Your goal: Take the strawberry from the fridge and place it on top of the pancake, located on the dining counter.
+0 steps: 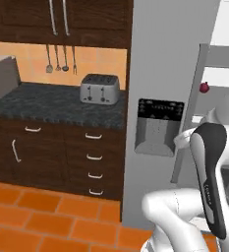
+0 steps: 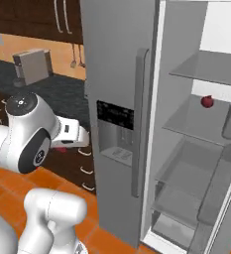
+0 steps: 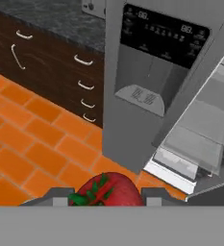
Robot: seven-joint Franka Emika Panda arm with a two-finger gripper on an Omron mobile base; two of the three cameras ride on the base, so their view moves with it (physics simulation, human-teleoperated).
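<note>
Strawberry sits squeezed between the two dark fingers of the gripper, high over the orange floor. Just past it stands the grey fridge, its right door swung wide. A small red fruit rests on a shelf inside. Farther left, a toaster sits on the dark counter, near its right edge by the fridge.

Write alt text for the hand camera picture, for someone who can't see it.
A red strawberry with green leaves sits clamped between the gripper fingertips at the bottom of the view. Beyond it stands the grey fridge, its black dispenser panel facing the camera and glass shelves showing at right. Orange floor tiles and dark wood drawers fill the left.
</note>
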